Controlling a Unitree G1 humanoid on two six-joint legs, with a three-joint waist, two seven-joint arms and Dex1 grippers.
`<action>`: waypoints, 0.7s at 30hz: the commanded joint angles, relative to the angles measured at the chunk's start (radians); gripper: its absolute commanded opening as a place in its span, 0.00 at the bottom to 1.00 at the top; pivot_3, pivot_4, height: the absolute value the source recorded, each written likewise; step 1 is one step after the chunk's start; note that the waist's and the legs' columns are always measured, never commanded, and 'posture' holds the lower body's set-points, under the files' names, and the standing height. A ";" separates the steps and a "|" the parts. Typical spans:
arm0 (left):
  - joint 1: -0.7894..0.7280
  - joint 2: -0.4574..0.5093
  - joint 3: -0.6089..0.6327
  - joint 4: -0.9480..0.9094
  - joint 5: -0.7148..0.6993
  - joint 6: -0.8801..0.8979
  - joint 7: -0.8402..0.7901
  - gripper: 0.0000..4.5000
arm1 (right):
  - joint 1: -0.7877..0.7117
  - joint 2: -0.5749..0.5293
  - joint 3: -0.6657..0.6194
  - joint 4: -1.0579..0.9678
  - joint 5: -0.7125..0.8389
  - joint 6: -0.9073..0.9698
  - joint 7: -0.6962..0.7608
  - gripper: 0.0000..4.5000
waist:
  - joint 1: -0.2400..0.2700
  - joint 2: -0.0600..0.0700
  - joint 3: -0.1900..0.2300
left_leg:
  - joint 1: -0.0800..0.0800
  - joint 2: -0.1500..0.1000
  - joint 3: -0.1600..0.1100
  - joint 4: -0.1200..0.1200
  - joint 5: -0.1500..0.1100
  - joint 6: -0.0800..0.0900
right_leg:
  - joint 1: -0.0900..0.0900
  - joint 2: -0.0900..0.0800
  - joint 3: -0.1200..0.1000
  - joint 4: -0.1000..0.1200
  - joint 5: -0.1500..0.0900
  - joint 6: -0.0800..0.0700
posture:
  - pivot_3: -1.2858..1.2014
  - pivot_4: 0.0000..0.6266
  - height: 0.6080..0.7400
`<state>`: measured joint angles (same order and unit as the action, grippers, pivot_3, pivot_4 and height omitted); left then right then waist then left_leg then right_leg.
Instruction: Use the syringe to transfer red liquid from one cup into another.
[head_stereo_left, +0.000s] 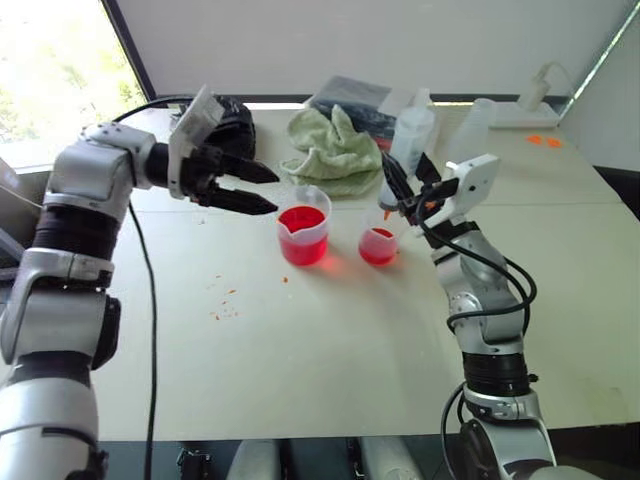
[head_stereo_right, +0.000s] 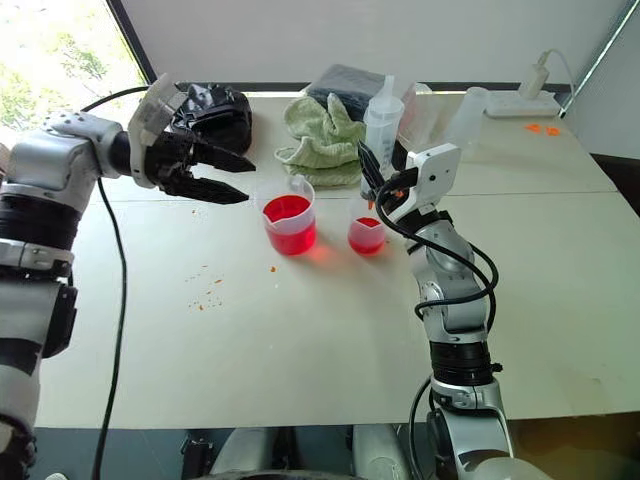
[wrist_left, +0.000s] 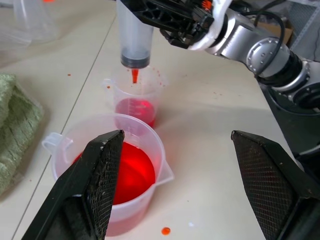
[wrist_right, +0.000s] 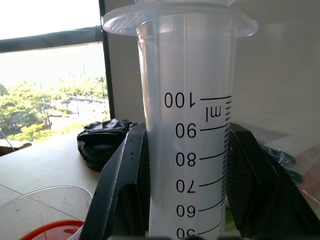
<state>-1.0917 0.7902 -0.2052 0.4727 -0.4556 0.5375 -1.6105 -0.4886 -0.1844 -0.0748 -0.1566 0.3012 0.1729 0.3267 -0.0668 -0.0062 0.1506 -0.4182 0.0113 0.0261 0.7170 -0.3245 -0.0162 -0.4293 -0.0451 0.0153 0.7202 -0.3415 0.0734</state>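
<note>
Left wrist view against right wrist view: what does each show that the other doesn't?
Left wrist view: the red tip of the syringe over the small cup, the open left gripper, a green towel. Right wrist view: the barrel's scale to 100 ml, a black bag, trees outside. Both: the syringe in the right gripper, and the big cup of red liquid.

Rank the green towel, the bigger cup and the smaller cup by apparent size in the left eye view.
Largest: green towel, though it lies farthest back.
Then the bigger cup.
Smallest: the smaller cup, beside it at similar depth.
</note>
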 joint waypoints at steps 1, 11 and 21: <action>0.043 0.045 0.046 -0.114 -0.026 0.027 -0.004 0.79 | -0.027 -0.011 -0.012 -0.067 0.036 0.029 0.005 0.31 | 0.000 0.000 0.000 | 0.000 0.000 0.000 0.000 0.000 0.000 | 0.000 0.000 0.000 0.000 0.000 0.000 | 0.52 0.24 0.78; 0.117 0.027 0.096 -0.195 -0.023 0.037 0.041 0.79 | -0.204 -0.147 -0.160 -0.184 0.304 0.548 -0.089 0.31 | 0.002 0.000 0.000 | 0.000 0.000 0.000 0.000 0.000 0.000 | 0.000 0.000 0.000 0.000 0.000 0.000 | 0.52 0.24 0.78; 0.217 0.038 0.148 -0.308 -0.055 0.071 0.066 0.79 | -0.599 -0.400 -0.336 0.221 0.460 1.244 -0.189 0.31 | 0.007 0.000 0.000 | 0.000 0.000 0.001 -0.001 0.000 0.000 | 0.000 0.000 0.000 -0.001 0.000 0.000 | 0.52 0.24 0.78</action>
<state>-0.8747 0.8109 -0.0983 0.2056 -0.4885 0.6026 -1.5487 -1.0567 -0.5566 -0.4019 0.0230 0.7614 1.3413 0.1347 -0.0598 -0.0062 0.1506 -0.4186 0.0114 0.0267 0.7161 -0.3248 -0.0156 -0.4291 -0.0452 0.0155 0.7193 -0.3416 0.0733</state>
